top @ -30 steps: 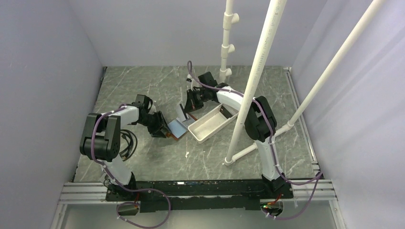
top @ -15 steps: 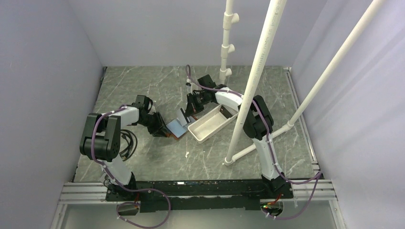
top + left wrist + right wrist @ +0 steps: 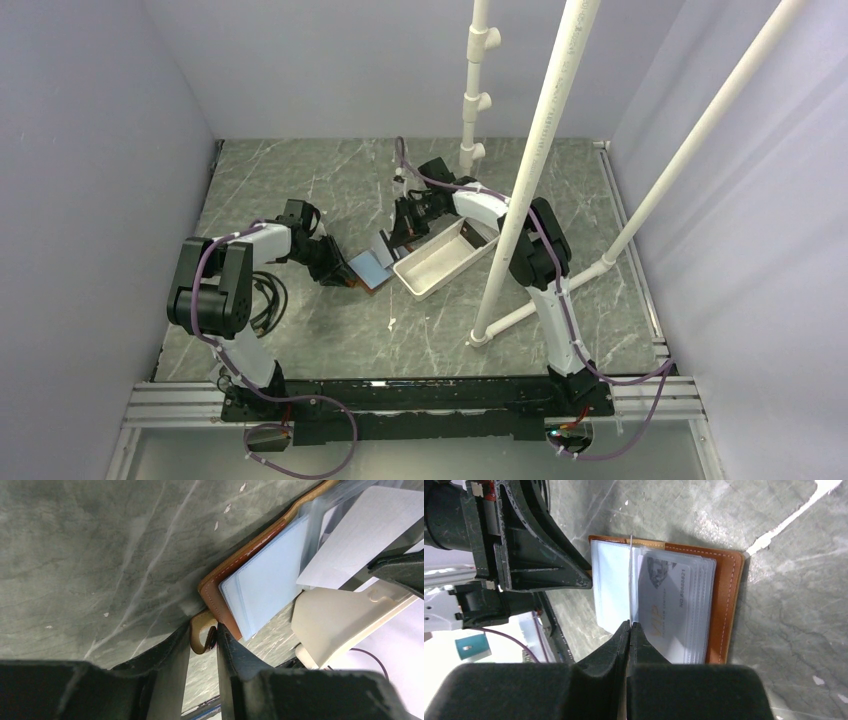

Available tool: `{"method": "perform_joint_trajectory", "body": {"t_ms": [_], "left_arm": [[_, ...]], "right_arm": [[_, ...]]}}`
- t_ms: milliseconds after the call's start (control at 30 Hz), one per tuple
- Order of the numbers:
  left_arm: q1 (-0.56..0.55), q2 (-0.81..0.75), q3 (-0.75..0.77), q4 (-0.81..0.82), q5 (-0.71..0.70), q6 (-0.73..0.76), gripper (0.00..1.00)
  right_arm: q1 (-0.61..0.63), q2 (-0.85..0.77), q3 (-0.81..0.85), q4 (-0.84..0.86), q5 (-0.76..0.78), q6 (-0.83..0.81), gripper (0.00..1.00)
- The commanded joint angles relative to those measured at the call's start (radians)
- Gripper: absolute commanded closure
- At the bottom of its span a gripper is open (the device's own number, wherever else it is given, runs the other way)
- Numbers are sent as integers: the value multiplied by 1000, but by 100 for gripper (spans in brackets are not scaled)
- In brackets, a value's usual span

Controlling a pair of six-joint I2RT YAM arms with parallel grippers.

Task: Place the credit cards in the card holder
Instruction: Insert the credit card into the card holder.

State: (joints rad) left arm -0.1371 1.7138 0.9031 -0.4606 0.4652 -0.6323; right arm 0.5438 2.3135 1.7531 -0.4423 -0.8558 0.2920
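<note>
Grey marbled table (image 3: 300, 180), white walls on three sides, and a tray (image 3: 340, 625) lying just beside the work.

- Holder (image 3: 724, 605): lies open on the table between the two arms, brown leather underneath, with a stack of clear sleeves (image 3: 609, 590) fanned on top.
- Left gripper (image 3: 203, 630): part open around the small leather tab (image 3: 200, 642) at the holder's corner. I judge it is there to pin the holder down.
- Right gripper (image 3: 629, 625): fingers pressed together on a pale card (image 3: 360, 530), which shows edge-on in its own camera. The card stands tilted above the open holder, its far edge down among the sleeves near the fold. I cannot tell whether that edge has entered a pocket or only rests on top.
- Printed card (image 3: 664, 605): sits flat inside one of the sleeves on the spine-side half, and looks seated.

Progress, as a judgement: partway.
- At least one card appears stowed, and one is in hand at the mouth of the sleeves but not pushed home.
- The sleeves overlap, so I cannot count the cards beneath.
- I cannot tell from these views whether more cards wait elsewhere.

What is left: slide the held card fully into a pocket, let go, then deal with any others.
</note>
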Motion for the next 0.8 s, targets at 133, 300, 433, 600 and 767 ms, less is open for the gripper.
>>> {"method": "perform_joint_trajectory", "body": {"t_ms": [133,300,433,600,767], "left_arm": [[-1,10,-23,39,-109,13,68],[-1,8,-23,42,-104,12,69],[-1,3,-21,41,-103,14,69],[-1,4,-18,38,-101,13,69],[-1,-3,-24,41,-102,12,70]], "right_arm": [[-24,-11,-11,34,-68,71,100],[-22,9,7,-22,-61,57,100],[-18,17,20,-66,-18,14,100],[-7,15,20,-47,60,6,100],[-7,22,23,-50,71,2,100]]}}
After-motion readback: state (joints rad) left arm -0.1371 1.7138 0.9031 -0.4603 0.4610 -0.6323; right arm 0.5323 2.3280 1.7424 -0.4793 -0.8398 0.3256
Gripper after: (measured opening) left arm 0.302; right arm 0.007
